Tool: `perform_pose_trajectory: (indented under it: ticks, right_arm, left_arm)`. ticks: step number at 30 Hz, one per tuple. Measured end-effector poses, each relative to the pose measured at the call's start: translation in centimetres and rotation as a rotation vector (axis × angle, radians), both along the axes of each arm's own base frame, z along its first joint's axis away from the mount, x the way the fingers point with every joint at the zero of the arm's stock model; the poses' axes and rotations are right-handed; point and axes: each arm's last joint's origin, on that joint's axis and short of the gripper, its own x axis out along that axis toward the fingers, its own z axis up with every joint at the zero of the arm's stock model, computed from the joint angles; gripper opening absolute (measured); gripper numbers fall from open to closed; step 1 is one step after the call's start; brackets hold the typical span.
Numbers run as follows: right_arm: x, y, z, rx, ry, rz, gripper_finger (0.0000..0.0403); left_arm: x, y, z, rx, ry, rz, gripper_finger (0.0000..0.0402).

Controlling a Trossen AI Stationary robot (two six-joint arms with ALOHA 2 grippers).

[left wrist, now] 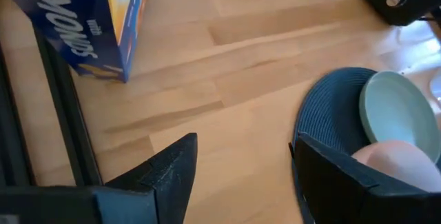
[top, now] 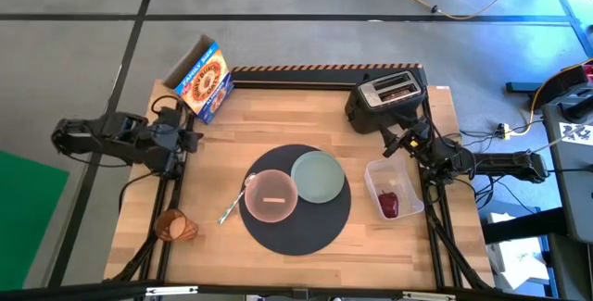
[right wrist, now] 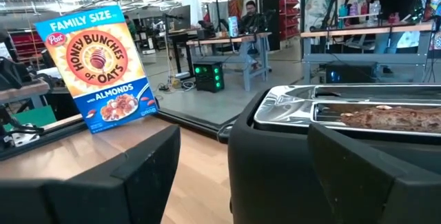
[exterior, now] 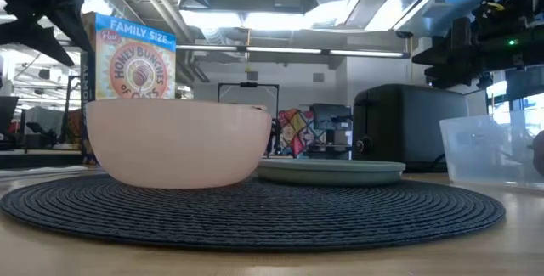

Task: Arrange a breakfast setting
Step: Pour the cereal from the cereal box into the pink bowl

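Note:
The round dark-grey mat (top: 301, 232) lies at the table's middle. On it stand the pink bowl (top: 271, 196) and the pale-green plate (top: 318, 177). The metal spoon (top: 233, 204) lies at the mat's left edge. The amber cup (top: 174, 226) stands near the near left corner. The red fruit (top: 388, 203) lies in a clear tub (top: 378, 173). The toast slice (right wrist: 386, 117) sits in the toaster's slot. My left gripper (top: 190, 139) is open over bare wood left of the mat. My right gripper (top: 394, 144) is open beside the toaster.
A black toaster (top: 389, 97) stands at the far right. A cereal box (top: 204, 79) stands at the far left corner. There is bare wood between the box and the mat (left wrist: 227, 79). Black frame rails run along the table's edges.

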Motion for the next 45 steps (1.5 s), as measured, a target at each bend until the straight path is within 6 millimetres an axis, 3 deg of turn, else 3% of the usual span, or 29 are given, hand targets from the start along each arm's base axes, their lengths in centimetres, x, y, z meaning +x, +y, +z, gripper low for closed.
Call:
perform_pose_trajectory:
  ticks: [8,15,21,32,45]
  right_arm:
    - [0.0,0.0,0.0,-0.013,0.014,-0.001,0.0306]
    - [0.0,0.0,-0.2,-0.017,0.045,-0.025,0.0306]
    - [0.0,0.0,-0.3,-0.017,0.056,-0.025,0.0306]
    - [0.0,0.0,-0.4,-0.017,0.065,-0.018,0.0306]
    - [0.0,0.0,-0.3,-0.020,0.060,-0.017,0.0306]
  left_arm:
    - [0.4,0.4,1.5,0.008,0.067,0.048,0.0240]
    - [1.3,1.1,1.2,0.128,0.274,0.115,0.0240]
    - [1.4,1.6,1.2,0.190,0.320,0.184,0.0242]
    - [1.5,1.9,-1.6,0.296,0.394,0.272,0.0331]
    - [1.6,2.7,-1.1,0.418,0.398,0.371,0.0372]
